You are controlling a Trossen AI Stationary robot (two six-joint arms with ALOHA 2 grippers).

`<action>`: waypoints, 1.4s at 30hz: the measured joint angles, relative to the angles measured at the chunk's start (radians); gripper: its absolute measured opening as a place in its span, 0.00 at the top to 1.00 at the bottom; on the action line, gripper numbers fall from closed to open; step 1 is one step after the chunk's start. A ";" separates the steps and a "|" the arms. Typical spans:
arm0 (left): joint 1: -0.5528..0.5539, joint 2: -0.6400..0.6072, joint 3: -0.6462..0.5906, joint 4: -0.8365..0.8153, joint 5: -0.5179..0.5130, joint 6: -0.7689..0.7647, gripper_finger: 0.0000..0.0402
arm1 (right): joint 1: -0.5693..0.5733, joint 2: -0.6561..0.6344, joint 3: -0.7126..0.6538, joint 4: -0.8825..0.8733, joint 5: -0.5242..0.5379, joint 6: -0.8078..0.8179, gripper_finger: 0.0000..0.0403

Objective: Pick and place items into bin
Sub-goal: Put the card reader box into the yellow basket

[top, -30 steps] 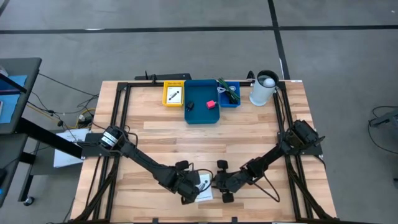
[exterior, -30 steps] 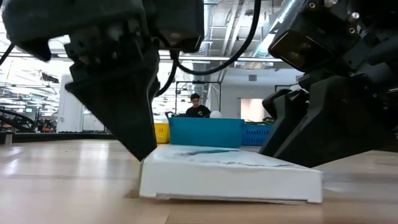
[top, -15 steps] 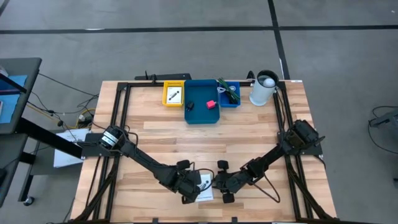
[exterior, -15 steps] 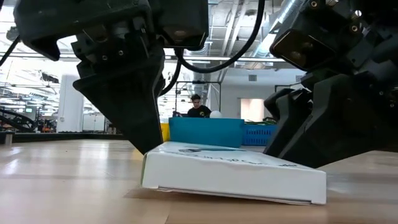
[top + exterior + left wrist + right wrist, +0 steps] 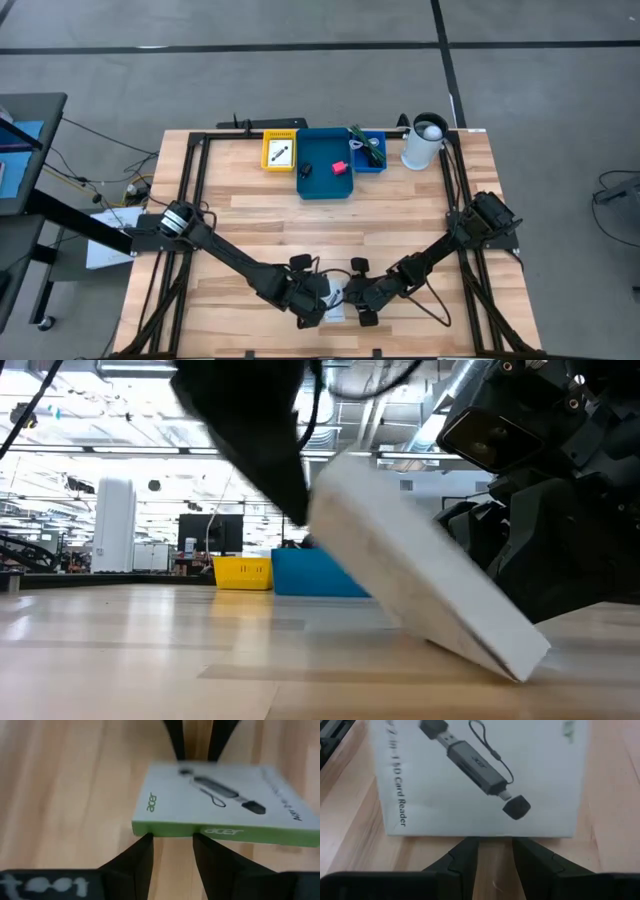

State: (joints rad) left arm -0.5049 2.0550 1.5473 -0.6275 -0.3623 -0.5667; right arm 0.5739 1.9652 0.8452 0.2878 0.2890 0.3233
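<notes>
- Since the earlier frames, the white card reader box (image 5: 430, 580) had gone from lying nearly flat to standing steeply tilted, its left end raised and its lower right corner on the bench (image 5: 250, 225).
- The left claw (image 5: 318, 300) propped up the raised end of the box; in the left wrist view its two dark fingers (image 5: 131, 861) sat under the green edge of the box (image 5: 225, 802).
- The right claw (image 5: 350, 296) sat just beside the box's other end, its fingers (image 5: 465, 855) parted and pointing at the box edge (image 5: 480, 775); I could not tell whether they touched it.
- Both claws met near the front edge of the bench, at its middle, with bare wood open all around them.
- The box was white with a green side, printed with "acer", a dark USB card reader and the words "Card Reader".
- Well apart, at the far edge, stood the blue bin (image 5: 326, 163), holding a pink-red block (image 5: 340, 167) and a small black piece (image 5: 306, 169).
- A yellow tray (image 5: 279, 152) sat beside the bin, a smaller blue tray (image 5: 372, 158) with green stringy pieces on its other side, then a white cup (image 5: 423, 142).
</notes>
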 joint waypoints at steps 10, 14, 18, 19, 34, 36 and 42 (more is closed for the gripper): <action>0.006 0.009 0.062 0.040 -0.043 0.060 0.68 | 0.000 0.001 0.000 0.000 0.000 0.008 0.71; 0.007 0.009 0.061 0.044 -0.040 0.069 0.68 | 0.000 0.001 -0.001 0.000 0.000 0.010 0.71; 0.006 0.009 0.061 0.043 -0.039 0.069 0.68 | 0.000 0.001 -0.001 0.000 0.000 0.010 0.71; 0.006 0.009 0.061 0.041 -0.039 0.070 0.68 | 0.000 0.001 -0.001 0.000 0.000 0.010 0.71; 0.012 0.009 -0.104 0.156 0.034 0.007 0.68 | 0.000 0.005 0.033 0.000 -0.003 -0.038 0.71; 0.002 0.009 -0.106 0.093 0.039 -0.027 0.68 | 0.000 0.005 0.036 -0.015 -0.003 -0.028 0.71; -0.046 0.007 -0.105 -0.034 0.033 -0.149 0.68 | 0.000 0.004 0.036 -0.033 -0.004 -0.010 0.71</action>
State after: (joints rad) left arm -0.5510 2.0617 1.4425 -0.6620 -0.3295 -0.7155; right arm 0.5743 1.9690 0.8814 0.2550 0.2849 0.3138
